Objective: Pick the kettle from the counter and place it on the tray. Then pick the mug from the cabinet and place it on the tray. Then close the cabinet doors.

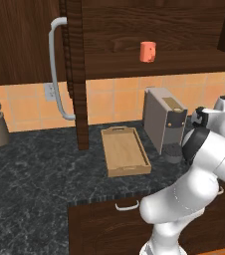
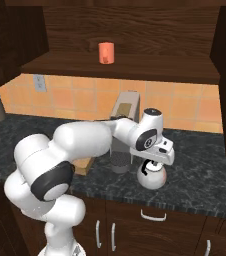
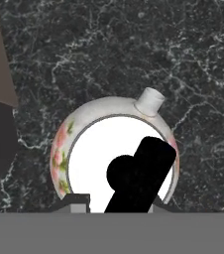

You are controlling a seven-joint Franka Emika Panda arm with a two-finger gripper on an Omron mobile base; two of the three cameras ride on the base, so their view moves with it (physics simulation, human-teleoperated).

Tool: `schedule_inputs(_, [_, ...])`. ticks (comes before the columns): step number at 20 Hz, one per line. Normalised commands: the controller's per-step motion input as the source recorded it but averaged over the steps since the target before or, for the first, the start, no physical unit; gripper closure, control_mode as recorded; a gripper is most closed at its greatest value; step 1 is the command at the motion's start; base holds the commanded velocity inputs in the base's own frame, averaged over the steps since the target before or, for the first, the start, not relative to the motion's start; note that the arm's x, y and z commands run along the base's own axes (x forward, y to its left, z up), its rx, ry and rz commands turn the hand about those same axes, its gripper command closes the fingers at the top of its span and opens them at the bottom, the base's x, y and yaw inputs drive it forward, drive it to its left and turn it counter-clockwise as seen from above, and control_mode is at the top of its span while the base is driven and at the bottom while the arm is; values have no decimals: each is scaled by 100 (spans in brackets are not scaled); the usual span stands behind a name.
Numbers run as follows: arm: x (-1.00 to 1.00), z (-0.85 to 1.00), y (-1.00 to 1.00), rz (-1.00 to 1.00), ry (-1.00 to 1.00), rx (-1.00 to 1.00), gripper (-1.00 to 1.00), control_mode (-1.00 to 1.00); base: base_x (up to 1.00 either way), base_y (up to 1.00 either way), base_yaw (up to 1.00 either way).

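Right under the tool (image 2: pixel 153 167) sits the kettle (image 3: pixel 115 149) on the dark worktop (image 2: pixel 200 165), just right of the coffee machine (image 1: pixel 164 119); the jaws have not closed on its black handle. Tray (image 1: pixel 125 151) lies left, mug (image 1: pixel 148 52) on the cabinet shelf.

Even, soft rendered light, dim under the cabinet (image 1: pixel 149 30), coarse pixelation, no glare or hard shadows.

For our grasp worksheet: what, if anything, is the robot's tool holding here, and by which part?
The tool holds nothing, its jaws open at the kettle's black upright handle; the kettle sits on the counter.
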Motion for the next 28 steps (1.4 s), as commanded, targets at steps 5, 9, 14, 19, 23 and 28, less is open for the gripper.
schedule_inputs(5, [-20, 7, 0, -4, 0, 0, 100, -100, 0, 0, 0])
schedule_inputs(9, [-47, 36, 14, -2, 0, 0, 100, -100, 0, 0, 0])
schedule_inputs(14, [-51, 34, 27, -3, 3, 0, 100, -100, 0, 0, 0])
schedule_inputs(19, [-38, 28, 59, 0, 1, 0, 100, -100, 0, 0, 0])
schedule_inputs(23, [-26, 23, 77, 0, -3, 0, 100, -100, 0, 0, 0])
schedule_inputs(28, [-12, 17, 88, 0, -14, 0, 100, -100, 0, 0, 0])
